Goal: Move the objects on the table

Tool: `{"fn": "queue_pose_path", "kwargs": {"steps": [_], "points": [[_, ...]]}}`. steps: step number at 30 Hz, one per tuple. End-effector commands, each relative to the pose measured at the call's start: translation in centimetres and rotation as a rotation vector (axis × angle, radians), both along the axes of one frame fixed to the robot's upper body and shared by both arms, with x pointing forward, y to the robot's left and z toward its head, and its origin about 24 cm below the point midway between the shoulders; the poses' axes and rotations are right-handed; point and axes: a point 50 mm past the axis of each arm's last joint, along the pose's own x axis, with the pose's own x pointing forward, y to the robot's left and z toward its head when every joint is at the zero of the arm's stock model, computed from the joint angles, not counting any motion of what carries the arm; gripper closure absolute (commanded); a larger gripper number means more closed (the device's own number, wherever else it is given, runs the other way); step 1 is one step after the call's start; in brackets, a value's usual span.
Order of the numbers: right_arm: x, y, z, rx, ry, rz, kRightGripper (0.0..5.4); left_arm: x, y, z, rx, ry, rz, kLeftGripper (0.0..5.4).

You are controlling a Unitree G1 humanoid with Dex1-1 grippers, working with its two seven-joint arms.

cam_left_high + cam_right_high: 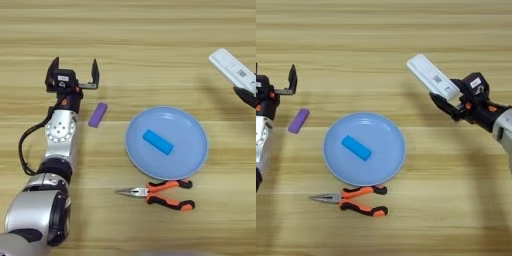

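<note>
Two grippers are at work for you: the right gripper point(448, 102) at 2 o'clock pinches the white device point(432, 76), and the left gripper point(75, 71) at 10 o'clock has its fingers spread, just above the purple block point(98, 115). You see the blue block point(158, 142) on the light-blue plate point(192, 155) at the centre, with the pliers point(160, 194) just beside the rim at 6 o'clock.

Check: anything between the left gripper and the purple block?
Nothing visible. The left gripper is open, hovering just beyond and left of the purple block, with only bare table between them. The plate, blue block and pliers all lie off to the right.
</note>
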Motion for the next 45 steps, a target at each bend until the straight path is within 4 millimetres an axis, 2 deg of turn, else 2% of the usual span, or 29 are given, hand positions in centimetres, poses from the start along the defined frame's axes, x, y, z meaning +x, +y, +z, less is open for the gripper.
{"fn": "queue_pose_path", "kwargs": {"steps": [1,13,28,37,45], "points": [[0.4,0.3,1.2,-0.033,-0.026,0.071,2.48,0.3,-0.3,0.4,0.009,-0.009,-0.014,0.0],[-0.6,2.4,1.0,-0.083,0.012,0.36,2.48,0.2,-0.3,0.3,0.013,-0.01,-0.032,0.0],[0.4,5.0,0.4,-0.004,-0.001,0.546,2.48,0.0,-0.2,0.4,0.011,-0.018,-0.069,0.0],[0.5,5.9,0.4,0.008,0.017,0.645,2.48,-0.4,-1.0,0.7,-0.008,-0.054,-0.212,0.0],[0.5,6.1,0.7,-0.028,0.032,0.693,2.48,-1.4,-2.0,1.2,0.027,-0.079,-0.456,0.0]]}}
